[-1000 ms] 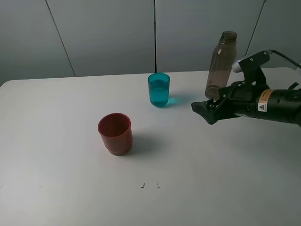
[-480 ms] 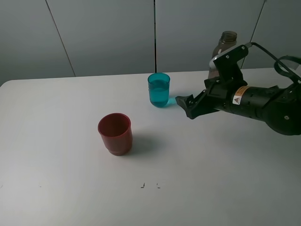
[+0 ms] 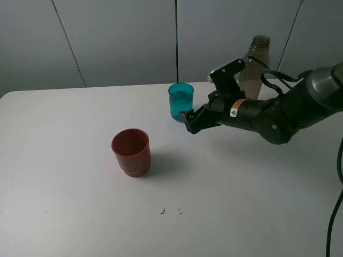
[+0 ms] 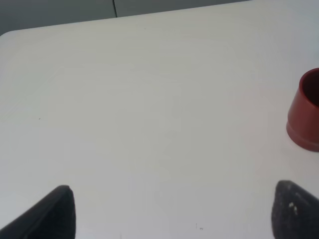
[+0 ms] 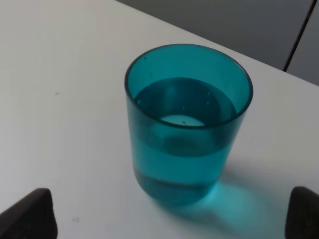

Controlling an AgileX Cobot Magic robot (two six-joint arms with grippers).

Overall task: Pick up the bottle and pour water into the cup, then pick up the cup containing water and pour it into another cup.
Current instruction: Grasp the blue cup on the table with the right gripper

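The teal cup (image 3: 181,101) stands upright at the back middle of the white table and holds water; the right wrist view shows it close up (image 5: 187,122). My right gripper (image 3: 189,120) is open, just right of the cup and short of it, with dark fingertips (image 5: 30,214) spread wide on either side. The smoky bottle (image 3: 255,63) stands upright behind the right arm, partly hidden by it. The red cup (image 3: 131,151) stands left of centre; it also shows in the left wrist view (image 4: 306,117). My left gripper (image 4: 174,211) is open over bare table, out of the exterior view.
The white table (image 3: 69,176) runs to a grey panelled wall at the back. Two small dark marks (image 3: 170,211) lie on the table in front of the red cup. The right arm's black body (image 3: 268,118) spans the right back of the table.
My right gripper has moved left from beside the bottle across the table to just beside the teal cup. The bottle and both cups have stayed where they stood.
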